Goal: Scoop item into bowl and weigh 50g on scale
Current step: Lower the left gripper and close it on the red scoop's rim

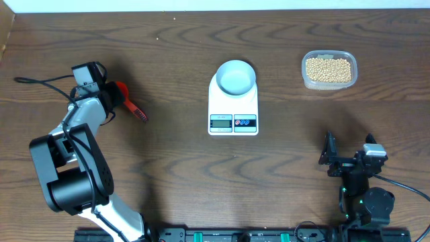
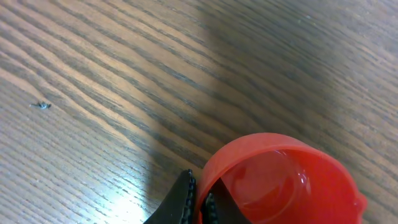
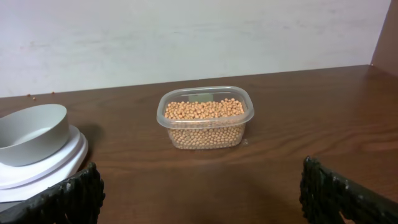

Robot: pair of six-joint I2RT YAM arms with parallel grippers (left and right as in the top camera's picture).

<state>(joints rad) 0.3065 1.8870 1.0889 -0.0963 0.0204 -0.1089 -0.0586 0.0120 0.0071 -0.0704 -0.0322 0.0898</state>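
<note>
Left gripper (image 2: 199, 200) clamped shut on red plastic scoop (image 2: 280, 180) by its rim, 9 o'clock.
Held to fetch tan round beans (image 1: 328, 68) from clear tub (image 1: 306, 81), 2 o'clock; pale bowl (image 1: 236, 77) sits on white scale (image 1: 233, 107), 12 o'clock, for weighing; right gripper (image 3: 199, 196) wide, empty.

A red plastic scoop (image 1: 127, 101) lay on the left of the dark wood-grain tabletop (image 1: 201, 168), handle angled toward the middle. A clear rounded-rectangular plastic tub (image 1: 328, 70) stood far right, well apart. A pale wall (image 3: 186, 37) rose behind.
</note>
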